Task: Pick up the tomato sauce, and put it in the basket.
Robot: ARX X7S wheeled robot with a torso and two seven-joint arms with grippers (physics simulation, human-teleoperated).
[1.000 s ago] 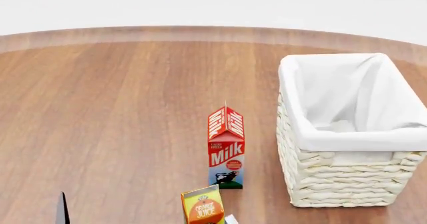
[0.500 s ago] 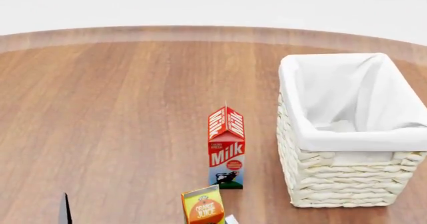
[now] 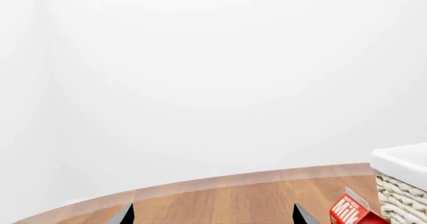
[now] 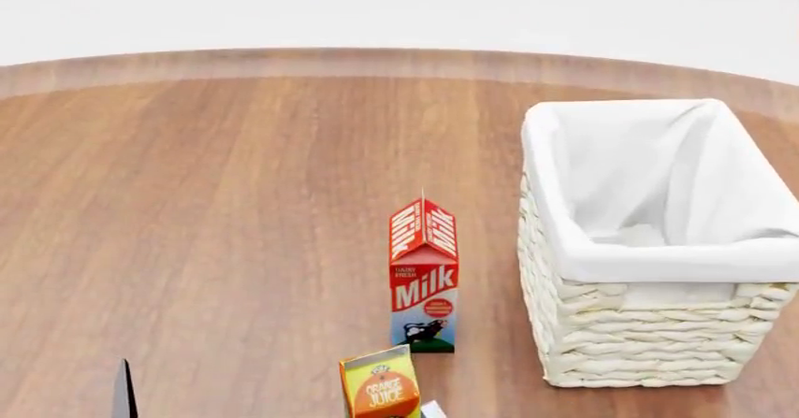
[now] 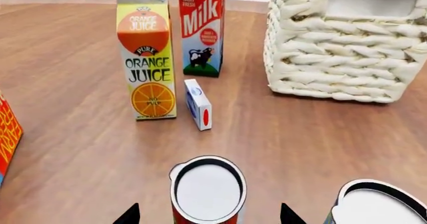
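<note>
Head view: left gripper edged slightly right.

A round wooden counter with a paler edge sits against plain white walls, evenly lit.

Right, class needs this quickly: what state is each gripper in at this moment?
Left gripper: open, holding nothing, fingers wide apart.
Right gripper: open, holding nothing, fingers either side of the tomato sauce.

woven wicker basket, wooden table
</note>
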